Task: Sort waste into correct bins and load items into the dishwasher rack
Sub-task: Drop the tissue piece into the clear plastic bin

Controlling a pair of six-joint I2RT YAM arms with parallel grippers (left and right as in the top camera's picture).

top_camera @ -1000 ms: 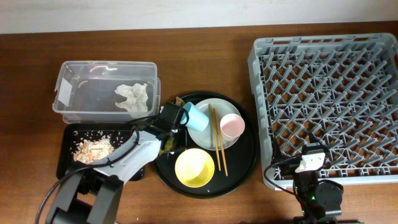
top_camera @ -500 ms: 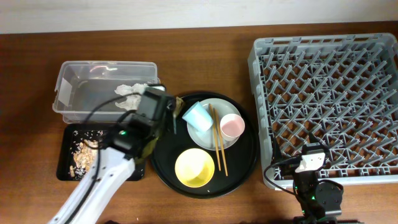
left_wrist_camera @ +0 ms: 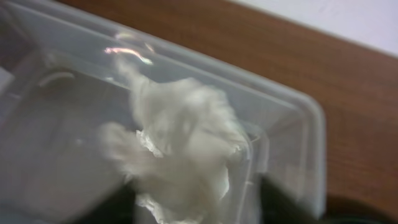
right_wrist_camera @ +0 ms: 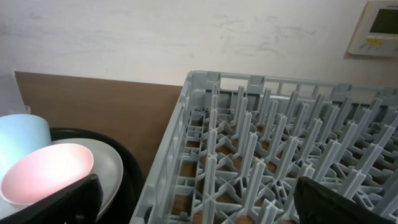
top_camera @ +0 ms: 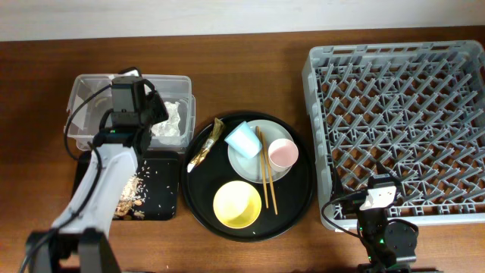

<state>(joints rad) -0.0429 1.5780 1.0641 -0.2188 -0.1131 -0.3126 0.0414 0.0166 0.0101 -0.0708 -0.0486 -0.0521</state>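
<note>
In the last second the left gripper (top_camera: 144,106) has left the round tray (top_camera: 295,199) and swung over to the clear tub (top_camera: 91,80), and it now hangs above the tub's right half. A crumpled white napkin (left_wrist_camera: 180,137) lies inside, against the right wall. The left jaws are about half open and still opening. I judge this as a delivery of paper waste, but only one white heap shows, so whether a new piece was added is not clear. The right gripper (right_wrist_camera: 199,202) waits at the near edge of the rack (top_camera: 394,129), its jaws wide apart and empty. The wrapper (top_camera: 204,148) is not yet sorted. It lies on the left side of the round tray with its long axis diagonal, and the far end points toward the tray's back rim, left of the blue cup (top_camera: 242,139)
</note>
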